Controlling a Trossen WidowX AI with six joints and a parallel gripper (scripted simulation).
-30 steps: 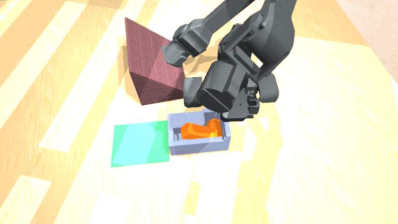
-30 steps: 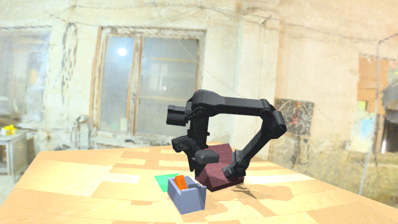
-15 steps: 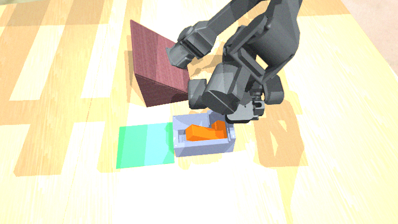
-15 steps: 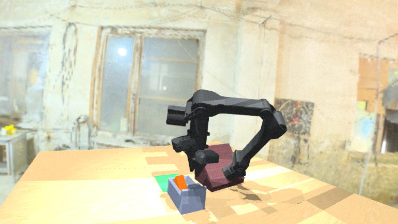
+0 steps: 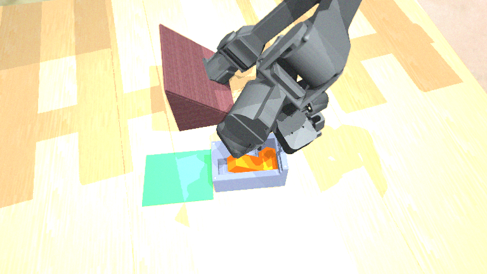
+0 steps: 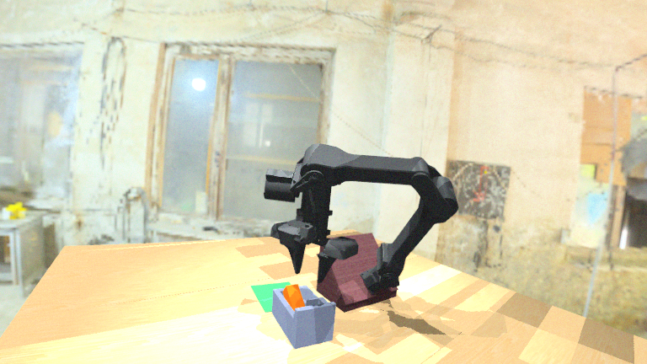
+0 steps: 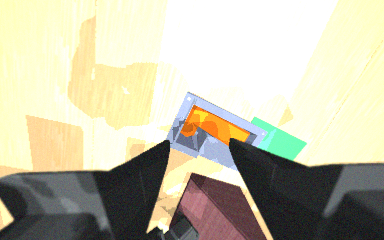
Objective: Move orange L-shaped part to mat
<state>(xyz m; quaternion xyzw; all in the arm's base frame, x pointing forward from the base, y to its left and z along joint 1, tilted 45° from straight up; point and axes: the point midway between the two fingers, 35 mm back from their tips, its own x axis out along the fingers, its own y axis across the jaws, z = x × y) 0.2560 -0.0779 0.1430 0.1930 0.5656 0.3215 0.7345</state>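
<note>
The orange L-shaped part sits tipped in the grey tray. In the exterior view the part has one end raised above the tray rim. My gripper hangs above the tray, open and empty, its fingertips clear of the part. In the wrist view the two dark fingers frame the tray and the orange part from above. The green mat lies flat right beside the tray, on its left in the top view.
A dark red wedge block stands behind the tray and mat, close to the arm's base; it also shows in the exterior view.
</note>
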